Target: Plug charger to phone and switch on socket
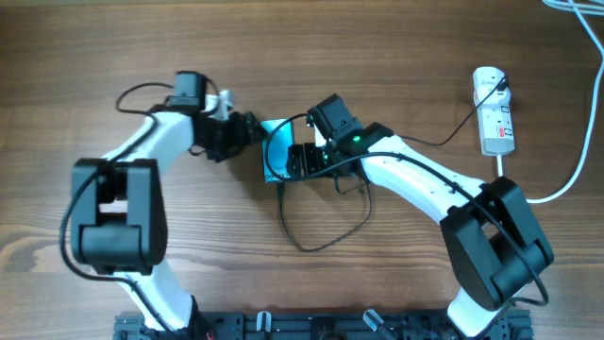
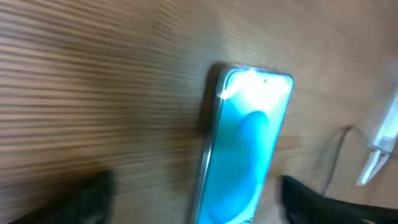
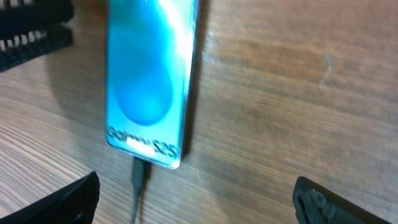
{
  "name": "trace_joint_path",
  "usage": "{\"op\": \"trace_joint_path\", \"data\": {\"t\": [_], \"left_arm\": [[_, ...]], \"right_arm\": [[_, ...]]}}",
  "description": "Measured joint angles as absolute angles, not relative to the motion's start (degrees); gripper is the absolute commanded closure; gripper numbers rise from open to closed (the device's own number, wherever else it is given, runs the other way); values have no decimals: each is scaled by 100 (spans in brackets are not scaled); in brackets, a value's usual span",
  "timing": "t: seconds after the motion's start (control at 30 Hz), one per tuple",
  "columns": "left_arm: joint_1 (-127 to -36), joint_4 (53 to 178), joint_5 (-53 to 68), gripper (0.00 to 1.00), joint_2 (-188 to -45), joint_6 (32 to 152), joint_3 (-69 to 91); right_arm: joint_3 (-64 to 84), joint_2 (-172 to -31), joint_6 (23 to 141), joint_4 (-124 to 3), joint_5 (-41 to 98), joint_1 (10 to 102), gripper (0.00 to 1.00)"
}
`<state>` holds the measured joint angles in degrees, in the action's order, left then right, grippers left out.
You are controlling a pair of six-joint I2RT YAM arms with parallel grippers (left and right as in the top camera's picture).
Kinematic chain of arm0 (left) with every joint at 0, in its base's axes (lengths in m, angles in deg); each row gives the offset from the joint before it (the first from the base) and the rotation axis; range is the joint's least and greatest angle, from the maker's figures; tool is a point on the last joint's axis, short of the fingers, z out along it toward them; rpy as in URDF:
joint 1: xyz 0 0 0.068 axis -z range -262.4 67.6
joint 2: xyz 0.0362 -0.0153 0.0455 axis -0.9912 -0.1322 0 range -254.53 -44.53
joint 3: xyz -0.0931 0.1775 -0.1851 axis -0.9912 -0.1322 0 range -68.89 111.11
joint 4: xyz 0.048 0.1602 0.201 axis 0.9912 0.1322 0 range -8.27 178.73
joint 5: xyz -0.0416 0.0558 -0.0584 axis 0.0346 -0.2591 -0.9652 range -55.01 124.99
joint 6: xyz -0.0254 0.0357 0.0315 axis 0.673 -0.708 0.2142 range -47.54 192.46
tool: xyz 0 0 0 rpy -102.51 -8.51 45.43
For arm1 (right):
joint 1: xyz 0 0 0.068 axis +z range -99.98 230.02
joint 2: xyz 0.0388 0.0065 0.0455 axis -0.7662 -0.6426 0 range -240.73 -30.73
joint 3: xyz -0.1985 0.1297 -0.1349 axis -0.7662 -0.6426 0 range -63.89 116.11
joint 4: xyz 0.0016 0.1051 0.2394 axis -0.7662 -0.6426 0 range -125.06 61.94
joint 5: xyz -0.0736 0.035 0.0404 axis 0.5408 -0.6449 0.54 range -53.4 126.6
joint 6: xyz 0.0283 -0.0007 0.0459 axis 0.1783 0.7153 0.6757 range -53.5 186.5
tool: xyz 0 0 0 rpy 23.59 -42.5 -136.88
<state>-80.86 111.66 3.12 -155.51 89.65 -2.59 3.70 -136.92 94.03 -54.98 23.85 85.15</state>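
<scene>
The phone [image 1: 275, 151] lies on the table with its teal-blue screen lit; it also shows in the left wrist view [image 2: 245, 149] and the right wrist view [image 3: 149, 81]. The black charger cable [image 1: 316, 241] loops on the table, and its end [image 3: 137, 174] sits against the phone's bottom edge. My left gripper [image 1: 247, 132] is open, its fingers [image 2: 199, 199] just left of the phone. My right gripper [image 1: 300, 161] is open and empty just right of the phone's lower half, fingers wide apart [image 3: 196, 199]. The white socket strip [image 1: 494, 111] lies at the far right with a black plug in it.
A thick white lead [image 1: 580, 142] runs from the strip along the right edge of the table. The black cable trails from the plug [image 1: 444, 142] under my right arm. Wood table surface all around.
</scene>
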Motion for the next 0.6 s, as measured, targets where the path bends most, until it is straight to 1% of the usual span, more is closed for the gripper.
{"op": "trace_joint_path", "data": {"t": [0.2,0.33,0.37,0.47,0.6], "left_arm": [[-9166,11363,288,0,-15492,9131,-237],[-9367,11396,292,0,-15487,9409,-237],[-9367,11396,301,0,-15487,9437,-237],[-9367,11396,305,0,-15487,9503,-233],[-9367,11389,320,0,-15485,9555,-229]], "right_arm": [[370,-13692,9405,-5373,2330,8515,0],[412,-13692,9403,-5389,1987,8515,0],[464,-13692,9398,-5546,1941,8513,0],[1068,-13677,9379,-6726,2031,8421,1],[2016,-13428,9466,-7953,2756,7969,0]]}}
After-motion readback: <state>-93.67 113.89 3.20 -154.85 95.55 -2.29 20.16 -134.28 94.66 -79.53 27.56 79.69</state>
